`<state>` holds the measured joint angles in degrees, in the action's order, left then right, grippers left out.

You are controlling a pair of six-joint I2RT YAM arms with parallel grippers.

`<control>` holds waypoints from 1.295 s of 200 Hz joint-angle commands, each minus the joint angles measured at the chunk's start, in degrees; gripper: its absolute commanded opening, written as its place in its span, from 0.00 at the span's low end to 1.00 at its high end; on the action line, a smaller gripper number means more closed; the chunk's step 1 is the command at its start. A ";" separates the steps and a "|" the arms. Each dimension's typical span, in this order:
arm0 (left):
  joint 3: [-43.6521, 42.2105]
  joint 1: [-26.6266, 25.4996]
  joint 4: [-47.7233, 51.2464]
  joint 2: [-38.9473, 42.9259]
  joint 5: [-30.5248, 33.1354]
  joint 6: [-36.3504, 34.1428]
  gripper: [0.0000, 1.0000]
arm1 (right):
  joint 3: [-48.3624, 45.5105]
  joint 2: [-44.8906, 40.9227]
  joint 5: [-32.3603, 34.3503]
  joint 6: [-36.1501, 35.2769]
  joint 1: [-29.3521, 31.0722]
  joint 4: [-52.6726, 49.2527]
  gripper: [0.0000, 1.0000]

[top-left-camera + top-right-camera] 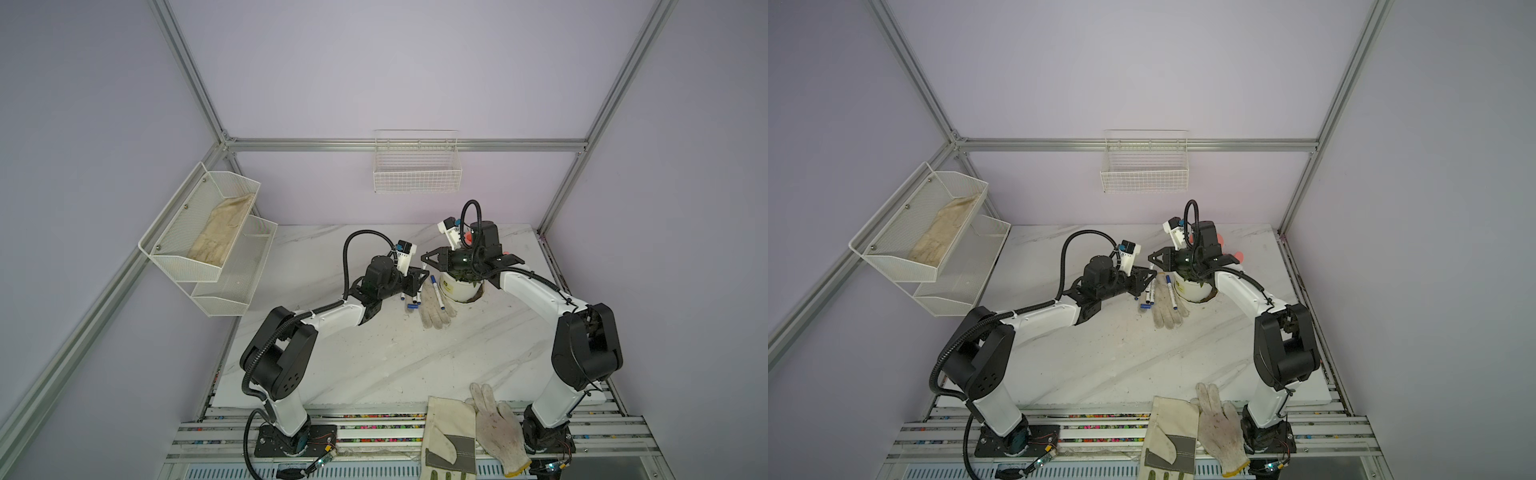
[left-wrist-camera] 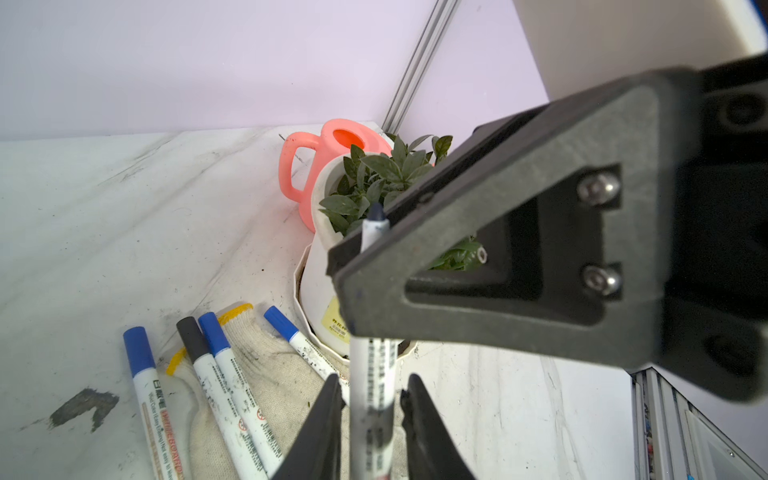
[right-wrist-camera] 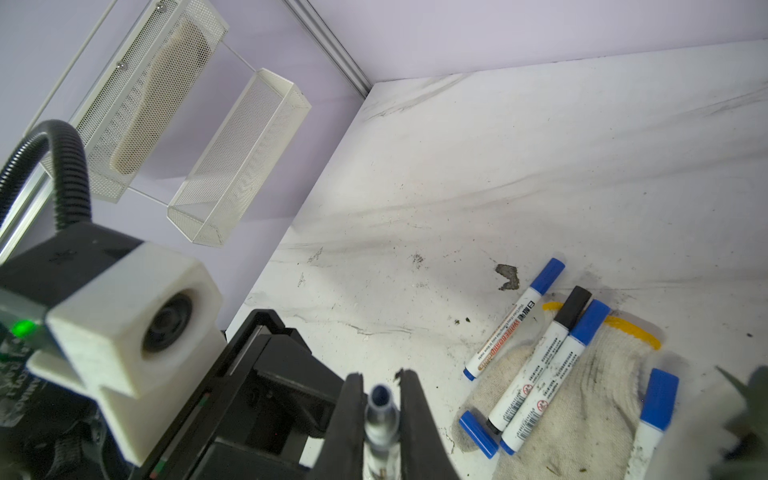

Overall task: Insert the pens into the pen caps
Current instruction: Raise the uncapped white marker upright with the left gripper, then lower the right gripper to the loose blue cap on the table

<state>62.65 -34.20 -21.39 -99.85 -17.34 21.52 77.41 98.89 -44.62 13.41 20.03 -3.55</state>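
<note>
Left gripper slightly parted around uncapped pen — gaps either side; right gripper pinched its nib end.

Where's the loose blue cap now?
Right wrist view: the loose blue cap lies at the left-arm edge of the knitted glove, beside the tail of the black-capped pen.

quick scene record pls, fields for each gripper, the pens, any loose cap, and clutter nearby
held pen: uncapped pen, tip bare, spanning between both grippers
left gripper: jaws flank its barrel, thin gaps showing
right gripper: shut on it near the tip
capped pens: four, three blue caps, one black, partly on a knitted glove
loose cap: blue, on the table beside the glove
nearby: potted plant, pink watering can
</note>
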 commanded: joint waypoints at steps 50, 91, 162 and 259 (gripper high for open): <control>0.48 -0.13 -1.54 0.31 -4.70 0.31 0.24 | 0.90 -2.47 -1.00 0.13 -0.15 1.64 0.00; 0.99 -0.14 -1.56 -0.34 -5.88 1.03 0.31 | 0.64 -2.56 -1.49 0.22 -0.23 1.79 0.00; 0.87 -0.02 -1.68 -0.30 -6.45 1.33 0.15 | 0.64 -2.74 -1.61 0.13 -0.48 1.83 0.00; -7.27 4.04 3.61 4.52 23.56 10.77 0.00 | -0.75 -0.53 16.35 -14.08 5.44 -15.93 0.43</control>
<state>58.52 -31.62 -20.62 -99.61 -7.97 29.32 77.23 98.06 -37.85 6.96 21.28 -10.39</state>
